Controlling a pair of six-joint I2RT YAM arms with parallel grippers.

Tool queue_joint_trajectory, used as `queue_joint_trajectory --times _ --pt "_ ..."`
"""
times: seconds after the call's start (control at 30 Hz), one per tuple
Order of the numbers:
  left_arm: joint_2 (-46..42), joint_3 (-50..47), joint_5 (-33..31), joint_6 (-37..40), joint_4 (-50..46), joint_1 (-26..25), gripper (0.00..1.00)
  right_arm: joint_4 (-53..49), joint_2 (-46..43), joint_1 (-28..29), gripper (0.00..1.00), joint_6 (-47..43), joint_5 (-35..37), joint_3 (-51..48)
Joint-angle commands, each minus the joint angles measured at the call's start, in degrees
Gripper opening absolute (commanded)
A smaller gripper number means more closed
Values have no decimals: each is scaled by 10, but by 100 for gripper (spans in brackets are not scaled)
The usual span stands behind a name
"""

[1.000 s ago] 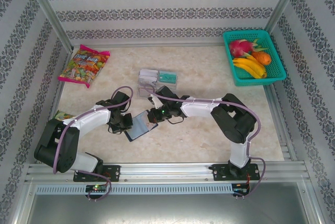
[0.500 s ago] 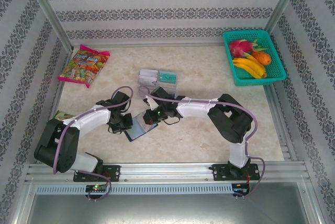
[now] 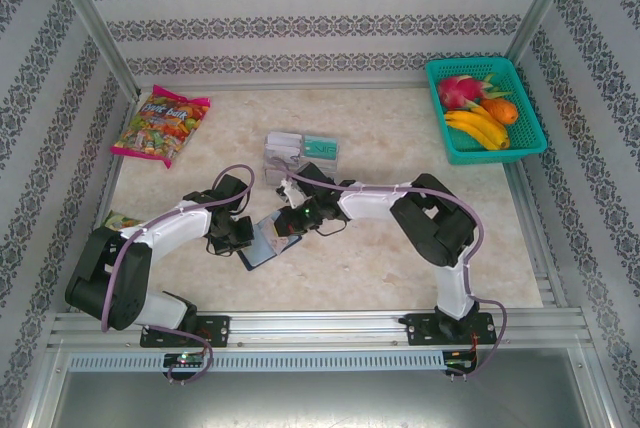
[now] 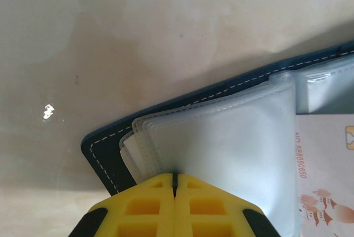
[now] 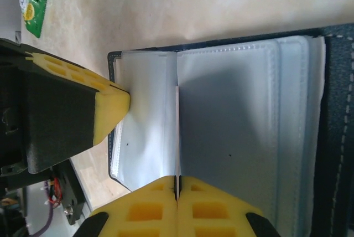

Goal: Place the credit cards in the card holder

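The dark navy card holder (image 3: 262,248) lies open on the table between the two arms, its clear sleeves up. My left gripper (image 3: 246,235) is shut at the holder's left edge, pinching a clear sleeve (image 4: 232,137) beside the navy cover (image 4: 105,151). Coming in from the right, my right gripper (image 3: 291,220) is shut on a thin white credit card (image 5: 177,132), seen edge-on and standing at the fold between two sleeves. In the left wrist view that card (image 4: 326,165) shows orange print and digits. The left gripper's yellow finger (image 5: 110,108) touches the left page.
A clear acrylic tray (image 3: 283,174) behind the holder holds more cards, one teal. A candy bag (image 3: 160,126) lies at back left. A teal basket (image 3: 530,143) of fruit stands at back right. A green packet (image 3: 120,220) sits at the left edge.
My right arm has stretched further left, bringing its gripper and card over the open holder. The left arm and the holder have stayed put.
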Motion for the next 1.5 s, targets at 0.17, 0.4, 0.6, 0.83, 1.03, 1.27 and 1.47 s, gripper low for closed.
queue_joint_trajectory --times 0.17,0.4,0.6,0.83,1.03,1.27,1.47 --pt "38 -30 -27 14 23 4 0 61 18 -18 0 29 -85 -6" --pt "30 -33 -32 12 20 4 0 68 14 -22 0 34 -87 -12" --pt "27 -31 -34 14 14 5 0 103 -1 -22 0 47 -73 -37" --pt "23 -28 -30 13 13 4 0 87 -26 -28 0 38 -66 -40" --pt "19 -28 -31 14 9 4 0 97 -18 -25 0 42 -65 -43" --pt "16 -22 -32 14 4 5 0 85 10 -22 0 39 -61 -32" --pt "11 -20 -33 14 1 5 0 85 15 -22 0 39 -56 -35"
